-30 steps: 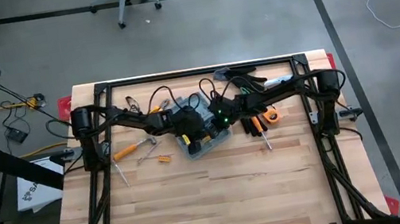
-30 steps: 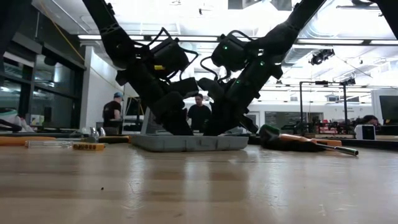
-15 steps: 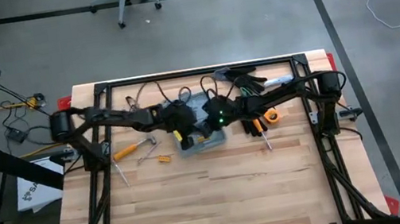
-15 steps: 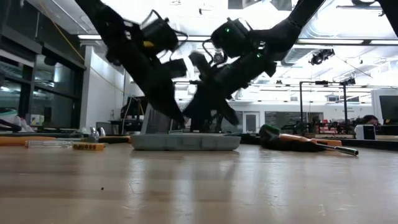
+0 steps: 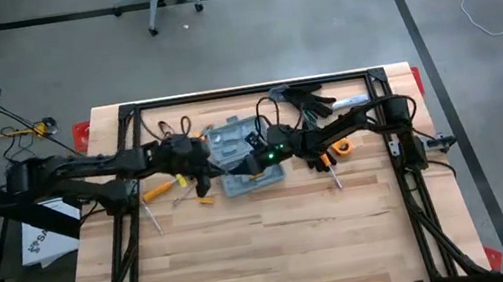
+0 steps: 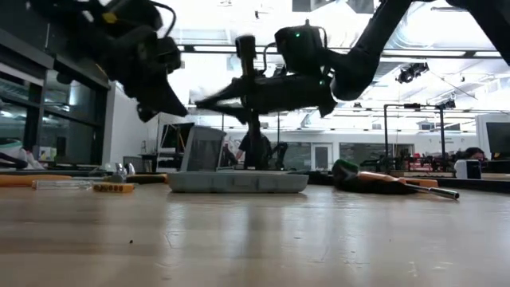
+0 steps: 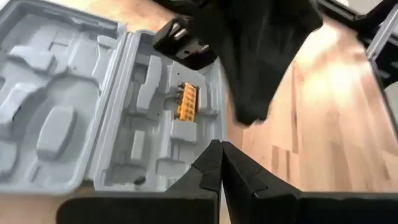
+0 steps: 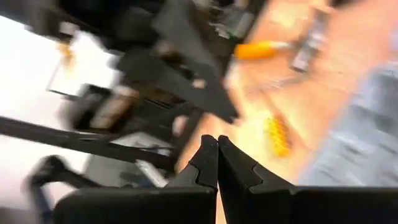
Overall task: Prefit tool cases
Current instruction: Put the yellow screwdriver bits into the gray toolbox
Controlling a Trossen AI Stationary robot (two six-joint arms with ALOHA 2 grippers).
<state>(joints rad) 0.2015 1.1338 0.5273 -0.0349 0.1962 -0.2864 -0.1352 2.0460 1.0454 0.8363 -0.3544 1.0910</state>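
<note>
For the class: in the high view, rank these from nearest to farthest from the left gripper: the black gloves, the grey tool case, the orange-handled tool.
From the left gripper:
1. Grey tool case, lying open right beside it, towards the right arm.
2. Orange-handled tool, on the wood on the gripper's other side.
3. Black gloves, near the table's back edge, beyond the case.

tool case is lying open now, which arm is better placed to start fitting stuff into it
Probably the right. The right gripper is shut and sits over the open tool case, while the left gripper, also shut, has swung off its left edge toward the orange-handled tools.
</note>
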